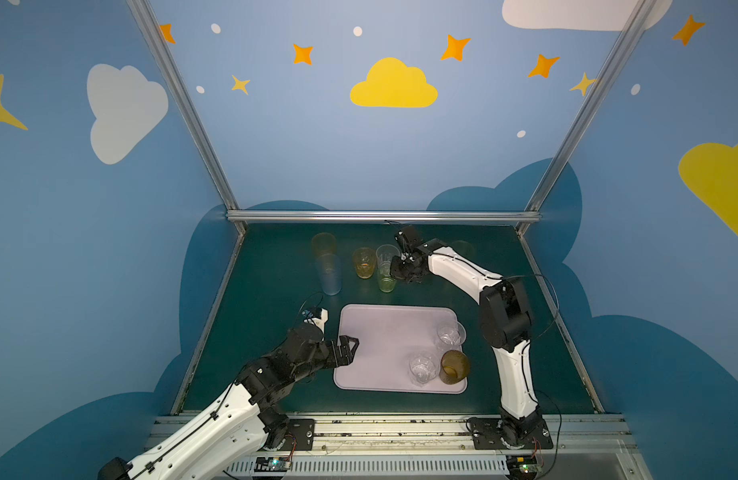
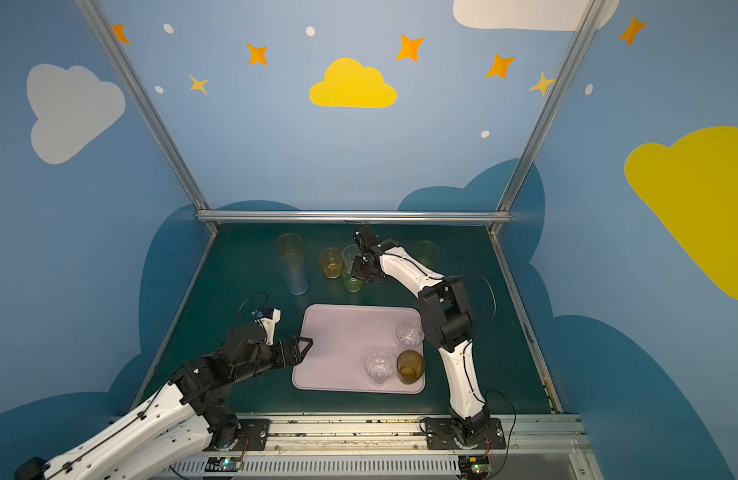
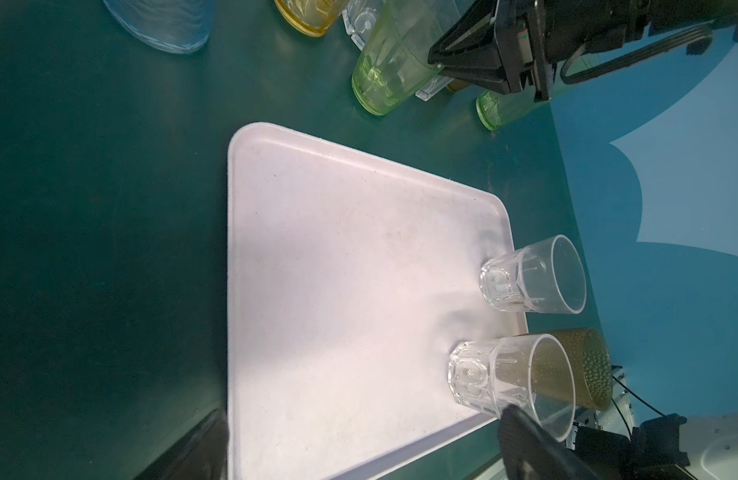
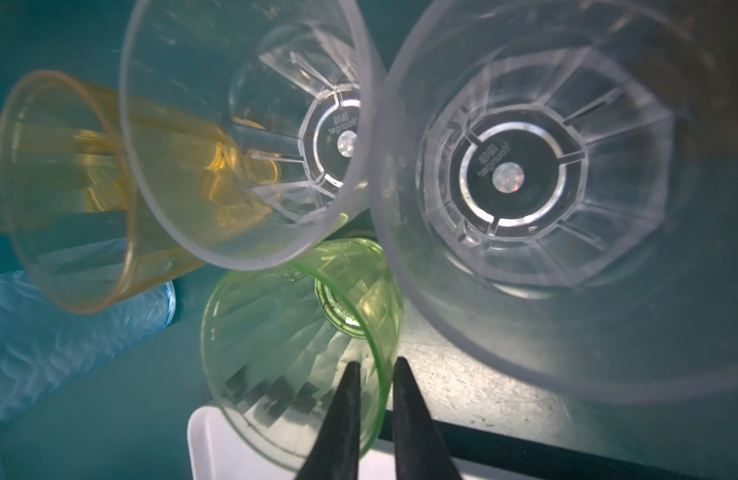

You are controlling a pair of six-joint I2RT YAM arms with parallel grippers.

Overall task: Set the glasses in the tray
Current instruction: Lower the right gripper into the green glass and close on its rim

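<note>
The lilac tray holds two clear faceted glasses and a brown glass at its right end. Behind the tray stand a short green glass, a clear one, an amber one, a tall blue one and a tall orange one. My right gripper pinches the short green glass by its rim wall, one finger inside and one outside. My left gripper hangs open over the tray's left edge, holding nothing.
Another green glass stands at the back right, partly hidden by the right arm. In the right wrist view a second clear glass stands close beside the gripped one. Metal frame rails border the dark green table.
</note>
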